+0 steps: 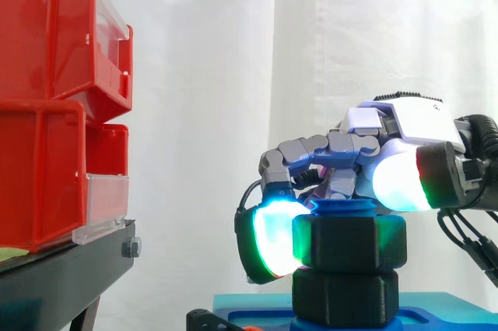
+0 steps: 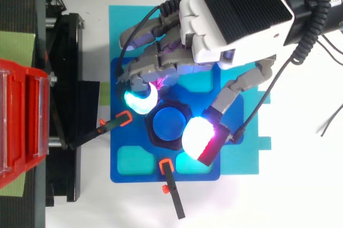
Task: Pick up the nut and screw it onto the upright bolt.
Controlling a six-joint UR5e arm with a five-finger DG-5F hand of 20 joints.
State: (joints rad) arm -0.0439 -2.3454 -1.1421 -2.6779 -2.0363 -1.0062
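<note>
1. White-shelled hand [image 2: 236, 13] comes in from 2 o'clock in the top view, palm down, fingers curled over the bolt.
2. Glowing pads are by the nut: cyan pad [image 2: 140, 99] at its 10 o'clock, white-magenta pad [image 2: 199, 137] higher up at its 4 o'clock.
3. Black hex nut [image 1: 350, 241] sits level on the upright blue bolt [image 2: 169, 123], with the bolt top just above it. It is stacked on a second black nut [image 1: 346, 296].
4. Blue base plate [image 2: 123, 169] lies underneath. Orange-tipped clamps [image 2: 124, 118] sit near at 9 and 6 o'clock. Red bins [image 1: 47, 113] are well apart at 9 o'clock.

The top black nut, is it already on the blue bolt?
Yes: the nut sits round the bolt, whose blue tip shows above it, while the hand has one finger at the nut's side and the thumb above it.
</note>
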